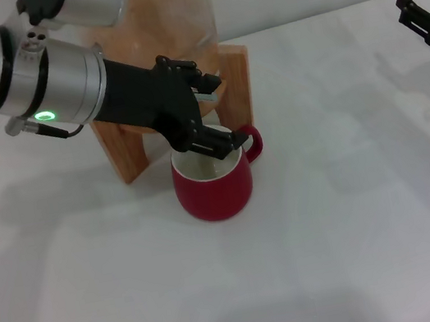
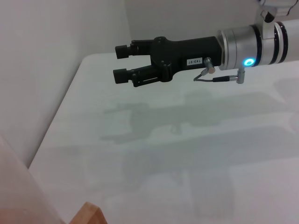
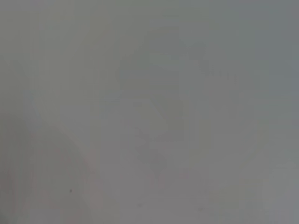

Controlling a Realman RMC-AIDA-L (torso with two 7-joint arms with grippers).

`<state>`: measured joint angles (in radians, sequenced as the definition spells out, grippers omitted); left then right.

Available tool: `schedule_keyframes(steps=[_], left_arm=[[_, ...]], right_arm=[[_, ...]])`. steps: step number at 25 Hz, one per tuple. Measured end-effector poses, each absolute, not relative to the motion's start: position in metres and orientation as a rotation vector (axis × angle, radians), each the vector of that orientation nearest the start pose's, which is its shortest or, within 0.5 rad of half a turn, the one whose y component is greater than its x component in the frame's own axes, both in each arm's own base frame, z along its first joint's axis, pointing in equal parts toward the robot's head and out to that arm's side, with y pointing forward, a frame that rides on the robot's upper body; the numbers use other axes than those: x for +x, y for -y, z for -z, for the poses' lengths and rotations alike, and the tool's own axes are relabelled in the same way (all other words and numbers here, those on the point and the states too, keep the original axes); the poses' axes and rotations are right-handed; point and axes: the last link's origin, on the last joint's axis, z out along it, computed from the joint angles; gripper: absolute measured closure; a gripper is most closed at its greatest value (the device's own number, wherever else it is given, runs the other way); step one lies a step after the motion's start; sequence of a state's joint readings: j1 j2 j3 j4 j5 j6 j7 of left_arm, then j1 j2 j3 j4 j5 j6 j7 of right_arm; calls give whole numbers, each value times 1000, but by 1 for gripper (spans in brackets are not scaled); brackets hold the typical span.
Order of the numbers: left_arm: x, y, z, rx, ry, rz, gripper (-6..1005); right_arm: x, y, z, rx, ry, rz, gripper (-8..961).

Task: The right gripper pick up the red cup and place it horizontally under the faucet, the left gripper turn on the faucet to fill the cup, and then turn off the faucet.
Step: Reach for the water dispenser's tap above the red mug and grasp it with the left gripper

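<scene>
- Head view: the red cup (image 1: 213,185) is round and squat, white inside, and its loop handle points to the robot's right. It stands upright on the white tabletop (image 1: 340,256), right in front of the wooden stand (image 1: 125,147).
- The left end effector (image 1: 211,116) reaches over the cup's rim, by the stand's front. It hides the faucet. Its fingers are spread.
- The right end effector (image 1: 423,17) hangs at the far right edge, well apart from the cup. There is lots of bare tabletop between them.
- Left wrist view: the right end effector (image 2: 120,63) floats above the tabletop (image 2: 187,154) near a wall. Its fingers are spread and hold nothing. A stand corner (image 2: 91,214) peeks in.
- Right wrist view: only a grey blur.
</scene>
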<state>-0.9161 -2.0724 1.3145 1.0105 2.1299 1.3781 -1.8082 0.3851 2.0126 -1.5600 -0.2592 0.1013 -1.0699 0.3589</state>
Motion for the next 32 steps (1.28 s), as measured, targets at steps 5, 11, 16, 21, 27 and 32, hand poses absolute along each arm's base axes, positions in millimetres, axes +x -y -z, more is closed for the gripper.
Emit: schedule_keyframes(steps=[5,11,16,21,27,32], left_arm=[[-69,-395,38,-3017,-107,43,119],[-69,-394,37,-3026,-105,43,119],[-69,-394,37,-3028,-102,42,119],[-69,-393,37,-3033,-102,37,119],[-69,-392,35,-3036,-107,35,119],[-68,-391,34,-3037,-105,35,119]], right_arm=[[347,-349,-43,-1531,-573,-745,94],[347,-349,-43,-1532,-573,-745,93],[347,-349,-43,-1532,-572,-746,93],[347,-349,-43,-1532,-572,-746,94],[347,-349,-43,-1532,-572,-746,93],[346,-350,-43,-1532,-571,-747,94]])
